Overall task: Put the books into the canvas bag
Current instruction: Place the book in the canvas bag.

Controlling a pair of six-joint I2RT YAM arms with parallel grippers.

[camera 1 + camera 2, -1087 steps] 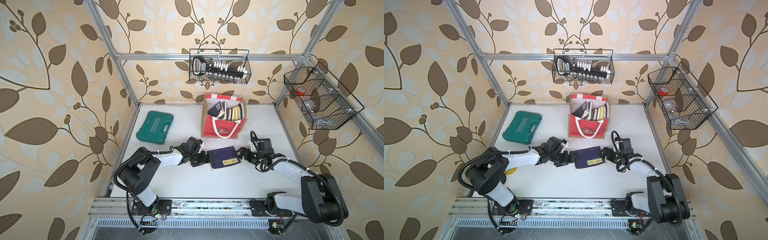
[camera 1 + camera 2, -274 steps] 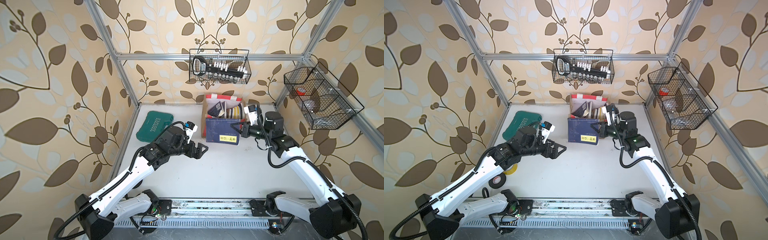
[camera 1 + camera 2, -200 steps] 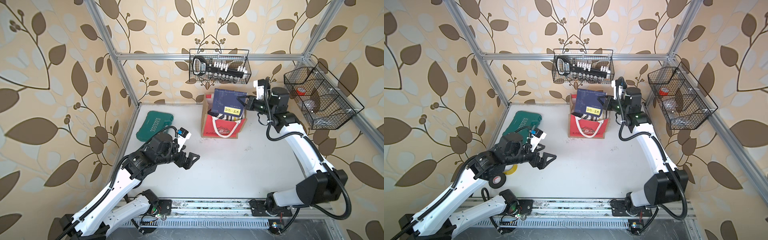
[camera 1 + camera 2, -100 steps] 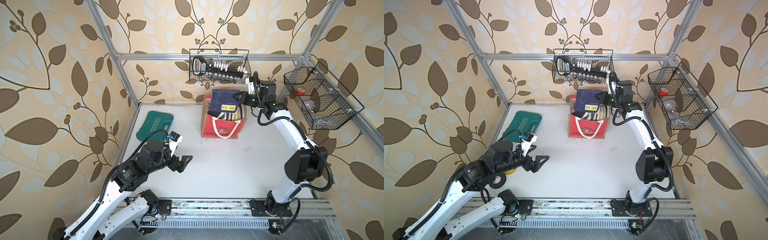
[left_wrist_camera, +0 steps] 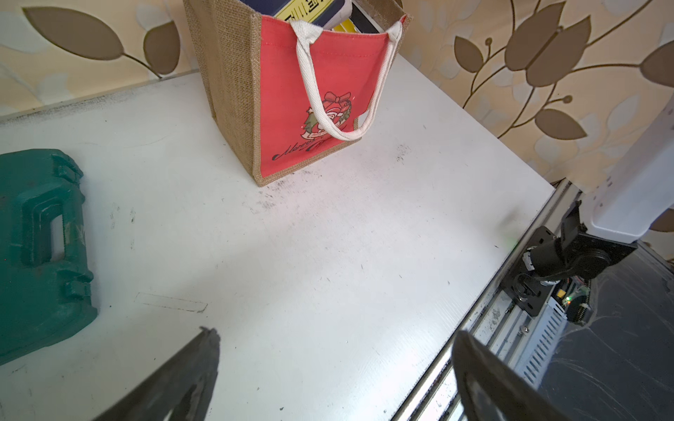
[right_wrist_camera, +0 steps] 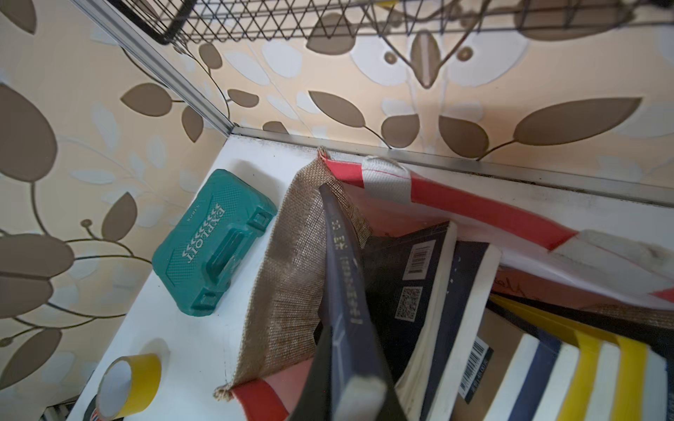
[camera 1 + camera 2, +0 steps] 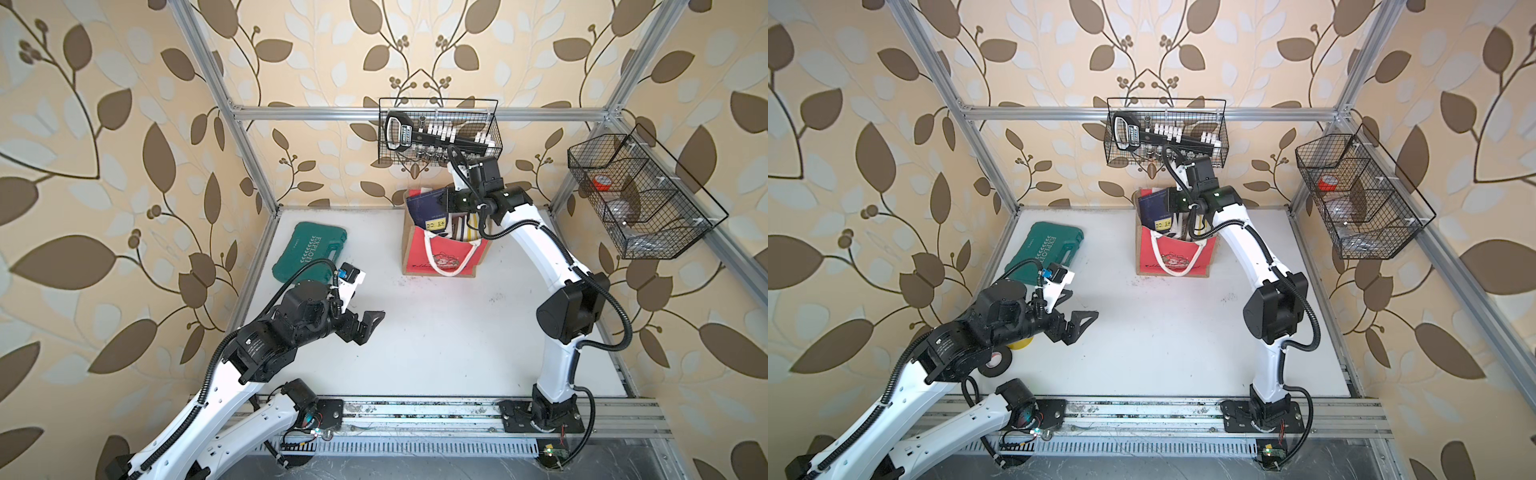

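The canvas bag (image 7: 440, 257) (image 7: 1173, 257) (image 5: 321, 91), with a red front, jute sides (image 6: 291, 277) and white handles, stands at the back of the table. My right gripper (image 7: 451, 203) (image 7: 1173, 201) (image 6: 350, 382) is shut on a navy book with a yellow label (image 7: 428, 210) (image 7: 1154, 210) (image 6: 343, 277). That book stands on edge, partly down inside the bag against its left jute side. Several other books (image 6: 430, 277) (image 7: 465, 228) fill the bag to its right. My left gripper (image 7: 368, 328) (image 7: 1081, 328) (image 5: 335, 335) hangs open and holds nothing above the front left of the table.
A green tool case (image 7: 309, 255) (image 5: 36, 233) (image 6: 215, 240) lies left of the bag. A yellow tape roll (image 6: 131, 379) and a black tape roll (image 7: 994, 365) sit under my left arm. One wire basket (image 7: 440, 133) hangs just above the bag and another (image 7: 640, 195) on the right wall.
My right gripper has lifted the navy book from the table in front of the bag into its opening. My left arm has drawn back toward the front left, still open.
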